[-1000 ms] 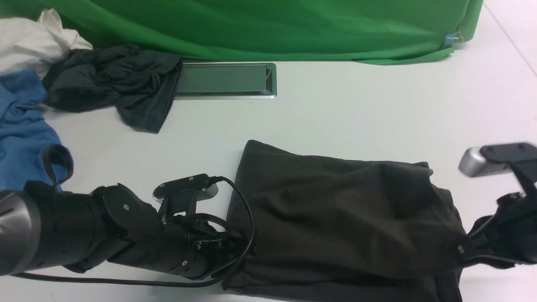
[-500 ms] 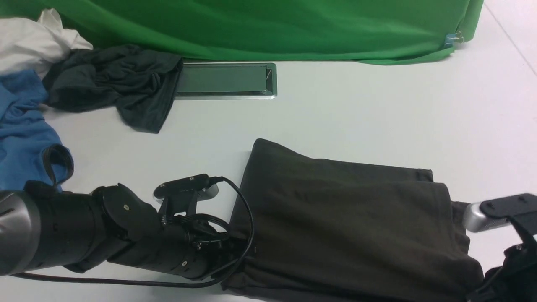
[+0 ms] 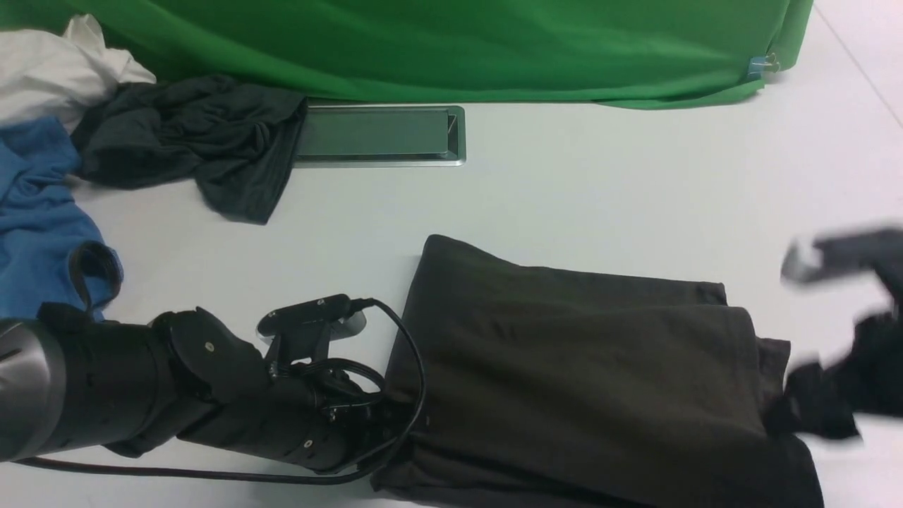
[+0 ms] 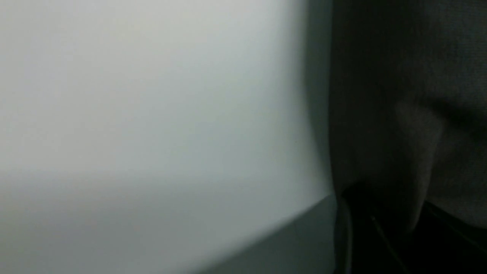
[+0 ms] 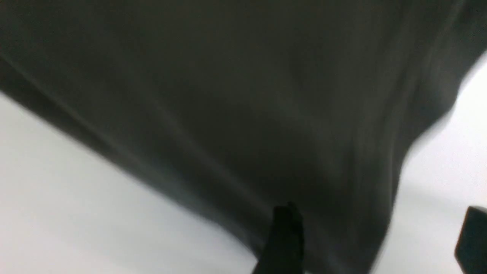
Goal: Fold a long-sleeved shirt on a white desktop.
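The long-sleeved shirt (image 3: pixel 585 381) lies as a dark charcoal-brown folded slab on the white desktop (image 3: pixel 600 204), near the front edge. Its print and neck label are hidden. My left gripper (image 3: pixel 403 423) lies low at the shirt's left edge, its fingertips tucked into the cloth. The left wrist view shows only dark fabric (image 4: pixel 411 95) beside the white top (image 4: pixel 152 95), so the jaws cannot be read. My right gripper (image 5: pixel 376 236) is blurred by motion at the shirt's right edge (image 3: pixel 811 409). It stands open, one finger (image 5: pixel 285 236) over the shirt, holding nothing.
A silver-framed cable hatch (image 3: pixel 381 134) sits at the back, under the green backdrop (image 3: pixel 458 42). A dark teal-grey garment (image 3: pixel 197 141), a blue garment (image 3: pixel 35 212) and a white cloth (image 3: pixel 49 70) are heaped at the far left.
The right gripper brought the lifted shirt layer down, opened and let it go, then rose and pulled off to the right. The shirt now lies flatter. The left arm has barely moved.
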`<state>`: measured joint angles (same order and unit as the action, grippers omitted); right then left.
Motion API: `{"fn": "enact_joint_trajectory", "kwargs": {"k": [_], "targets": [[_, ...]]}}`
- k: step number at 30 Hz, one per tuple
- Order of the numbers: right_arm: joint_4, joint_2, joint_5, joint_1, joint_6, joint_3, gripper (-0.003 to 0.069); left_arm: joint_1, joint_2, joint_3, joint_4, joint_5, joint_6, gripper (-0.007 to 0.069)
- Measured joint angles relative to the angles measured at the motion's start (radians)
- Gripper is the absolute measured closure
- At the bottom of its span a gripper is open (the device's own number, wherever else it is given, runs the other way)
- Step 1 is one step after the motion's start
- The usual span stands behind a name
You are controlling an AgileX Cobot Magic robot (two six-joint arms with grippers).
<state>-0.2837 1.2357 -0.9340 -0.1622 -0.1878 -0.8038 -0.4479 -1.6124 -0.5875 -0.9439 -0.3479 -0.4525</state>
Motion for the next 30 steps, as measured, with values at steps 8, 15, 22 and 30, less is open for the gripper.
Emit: {"fn": "enact_joint_trajectory", "kwargs": {"k": [8, 15, 22, 30], "targets": [[-0.168, 0.010, 0.090, -0.026, -0.155, -0.046, 0.0284, 0.000, 0.033, -0.110, 0.367, -0.281, 0.226, 0.0015], [-0.176, 0.150, 0.209, -0.111, -0.194, 0.069, 0.0621, 0.000, 0.173, -0.260, 0.688, -0.482, 0.453, -0.0068], [-0.174, 0.367, 0.320, -0.139, -0.201, 0.070, 0.0630, 0.000, 0.327, -0.312, 0.714, -0.514, 0.461, -0.0069], [-0.182, 0.504, 0.291, -0.140, -0.186, -0.089, 0.0629, 0.000, 0.452, -0.313, 0.801, -0.570, 0.462, -0.0069]]}}
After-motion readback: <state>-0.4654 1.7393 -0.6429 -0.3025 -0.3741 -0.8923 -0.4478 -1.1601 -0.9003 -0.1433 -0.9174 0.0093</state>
